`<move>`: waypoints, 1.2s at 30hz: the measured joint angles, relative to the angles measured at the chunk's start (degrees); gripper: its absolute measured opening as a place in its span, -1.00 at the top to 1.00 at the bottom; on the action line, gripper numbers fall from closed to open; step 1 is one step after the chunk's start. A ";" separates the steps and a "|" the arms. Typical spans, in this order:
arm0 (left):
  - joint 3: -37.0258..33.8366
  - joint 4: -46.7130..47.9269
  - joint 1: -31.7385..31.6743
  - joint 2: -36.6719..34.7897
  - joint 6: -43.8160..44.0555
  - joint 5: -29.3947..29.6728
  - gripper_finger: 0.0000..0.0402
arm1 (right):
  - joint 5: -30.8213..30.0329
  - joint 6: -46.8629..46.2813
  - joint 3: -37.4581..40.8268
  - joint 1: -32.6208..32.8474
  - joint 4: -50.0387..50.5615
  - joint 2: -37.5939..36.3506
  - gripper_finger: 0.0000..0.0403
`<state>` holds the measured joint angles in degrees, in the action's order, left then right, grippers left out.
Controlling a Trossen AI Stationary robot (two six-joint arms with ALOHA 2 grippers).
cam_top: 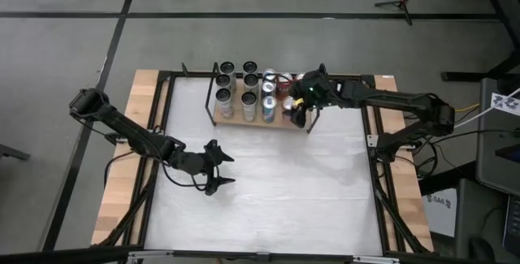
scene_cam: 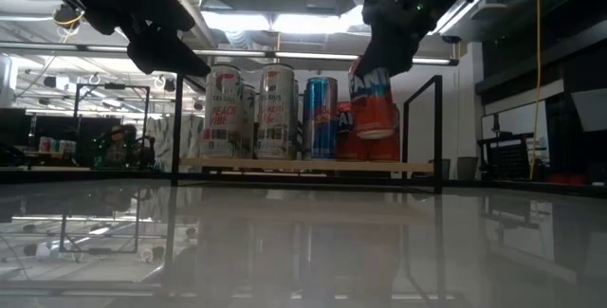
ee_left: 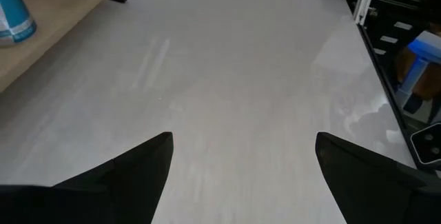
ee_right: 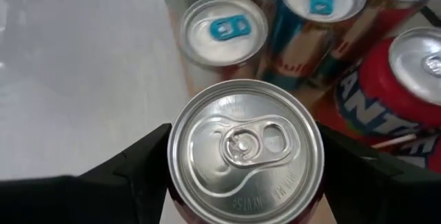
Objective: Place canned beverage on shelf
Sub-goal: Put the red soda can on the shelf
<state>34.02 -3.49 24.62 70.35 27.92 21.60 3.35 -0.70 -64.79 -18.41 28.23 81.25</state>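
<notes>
Done: several cans (scene_cam: 278, 111) standing on shelf (scene_cam: 303, 165).
Right gripper (ee_right: 244, 165): clamped on orange can (scene_cam: 373, 101), tilted above shelf's right end.
Left: set can down, let go.
Left gripper (cam_top: 218, 168): fingers spread, holding nothing, mid-table.

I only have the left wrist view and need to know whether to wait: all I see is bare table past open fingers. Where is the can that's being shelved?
Observer: The right gripper has it, shut on an orange can at the right end of the shelf.
Operator: Is it set down?
Observer: Not yet. In the low view it hangs tilted, clear above the shelf, beside the other cans standing there.
Operator: And where is my arm?
Observer: The left gripper hovers over the table, left of middle, in front of the shelf and apart from it.
</notes>
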 joint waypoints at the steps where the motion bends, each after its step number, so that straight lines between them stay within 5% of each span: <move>1: 0.00 0.00 0.00 0.00 0.02 0.16 -0.74 | 0.12 0.24 0.47 -0.56 -0.66 -0.02 -0.45; 15: 0.02 0.00 0.00 0.00 0.00 2.12 -0.74 | 2.50 3.56 7.26 -3.16 -10.75 -0.01 -0.49; 36: 0.02 0.00 0.00 0.02 0.00 3.41 -0.74 | 2.28 3.59 10.07 -3.00 -11.54 0.03 -0.57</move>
<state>34.04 -3.49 24.62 70.37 27.93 25.02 5.63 2.90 -54.72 -21.41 16.69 81.28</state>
